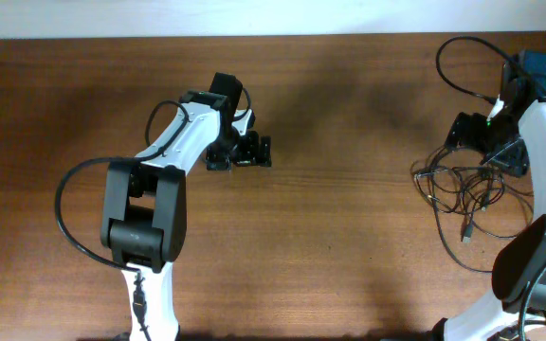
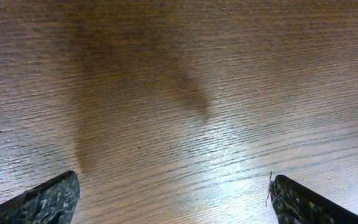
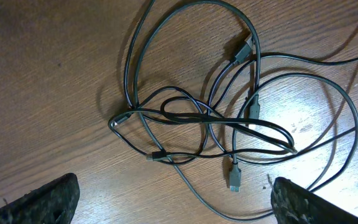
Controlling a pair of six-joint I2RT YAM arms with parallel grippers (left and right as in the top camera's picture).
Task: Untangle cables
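A tangle of thin dark cables point(image 1: 463, 189) lies on the wooden table at the right side of the overhead view. In the right wrist view the cables point(image 3: 216, 118) form overlapping loops with several USB plugs, one plug point(image 3: 234, 177) lying between the fingers' span. My right gripper point(image 3: 174, 202) is open above the tangle and holds nothing; in the overhead view it point(image 1: 494, 142) hangs over the tangle's upper edge. My left gripper point(image 1: 240, 152) is open and empty over bare wood near the table's middle; the left wrist view point(image 2: 174, 202) shows only wood grain between its fingers.
The table's back edge point(image 1: 254, 38) meets a white wall. A blue device with a green light point(image 1: 538, 66) sits at the back right, with a black cable loop point(image 1: 463, 66) leading from the right arm.
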